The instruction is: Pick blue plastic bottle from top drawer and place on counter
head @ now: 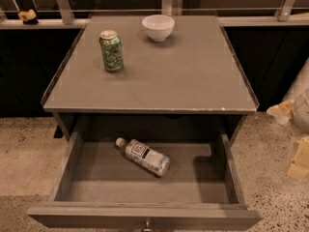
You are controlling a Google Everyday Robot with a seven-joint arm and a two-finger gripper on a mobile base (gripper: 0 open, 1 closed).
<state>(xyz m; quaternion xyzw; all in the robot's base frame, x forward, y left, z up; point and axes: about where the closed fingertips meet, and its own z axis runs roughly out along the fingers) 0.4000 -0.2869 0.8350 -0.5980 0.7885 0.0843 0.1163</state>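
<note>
The blue plastic bottle (143, 156) lies on its side in the open top drawer (145, 215), white cap toward the back left, label up. The drawer is pulled fully out below the counter (193, 76). My gripper (298, 159) shows only as pale parts at the right edge of the view, beside the drawer's right side and well apart from the bottle. More of the arm (294, 110) sits just above it.
A green drink can (111, 50) stands upright on the counter's left half. A white bowl (158, 27) sits at the counter's back middle. Dark cabinets and a railing run behind. Speckled floor (29, 153) lies on both sides.
</note>
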